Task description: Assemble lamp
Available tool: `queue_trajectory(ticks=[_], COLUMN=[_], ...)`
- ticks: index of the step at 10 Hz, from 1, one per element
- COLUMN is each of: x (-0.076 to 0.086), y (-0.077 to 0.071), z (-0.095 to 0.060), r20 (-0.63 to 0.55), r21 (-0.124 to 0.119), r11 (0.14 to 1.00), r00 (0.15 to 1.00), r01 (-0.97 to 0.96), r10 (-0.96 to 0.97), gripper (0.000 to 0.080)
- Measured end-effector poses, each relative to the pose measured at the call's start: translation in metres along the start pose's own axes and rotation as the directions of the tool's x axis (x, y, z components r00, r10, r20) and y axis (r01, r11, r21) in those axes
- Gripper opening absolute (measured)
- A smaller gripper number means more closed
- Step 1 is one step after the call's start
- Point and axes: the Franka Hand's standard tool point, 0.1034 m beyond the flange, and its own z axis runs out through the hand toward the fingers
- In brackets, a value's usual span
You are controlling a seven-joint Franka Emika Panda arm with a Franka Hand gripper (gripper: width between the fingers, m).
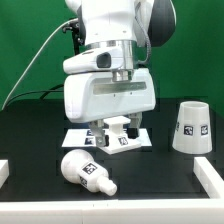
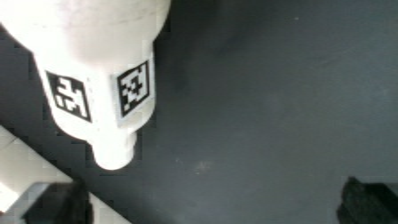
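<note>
The white lamp bulb (image 1: 85,172) lies on its side on the black table, at the front and towards the exterior view's left, with square tags on its body. The cone-shaped shade (image 1: 191,126) stands at the exterior view's right. The flat square base is on the marker board, under my gripper. My gripper (image 1: 117,130) hangs low over the marker board (image 1: 140,138), behind the bulb and apart from it. In the wrist view the bulb (image 2: 98,70) shows with its narrow end pointing towards my gripper (image 2: 214,205). The dark fingertips (image 2: 50,205) stand wide apart with only bare table between them. The gripper is open and empty.
White raised edges sit at the front corners of the table, one at the exterior view's left (image 1: 3,172) and one at its right (image 1: 210,182). A green backdrop stands behind. A pale strip (image 2: 22,155) shows beside the bulb in the wrist view.
</note>
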Motion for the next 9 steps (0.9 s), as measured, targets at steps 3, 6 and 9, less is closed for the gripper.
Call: queue_trajectory(ticks=[3,6,9], x=[0.000,-0.001,-0.018], y=[0.000,0.000,-0.044], z=[0.000,0.000,-0.036], r20=[0.000,0.001,0.084], r21=[0.000,0.000,0.038], r11=[1.000,1.000,0.981], r00=[1.000,1.000,0.979], r01=[0.000,0.000,-0.192], r10=[0.000,0.000,0.188], gripper=[0.0699,0.0699,0.0699])
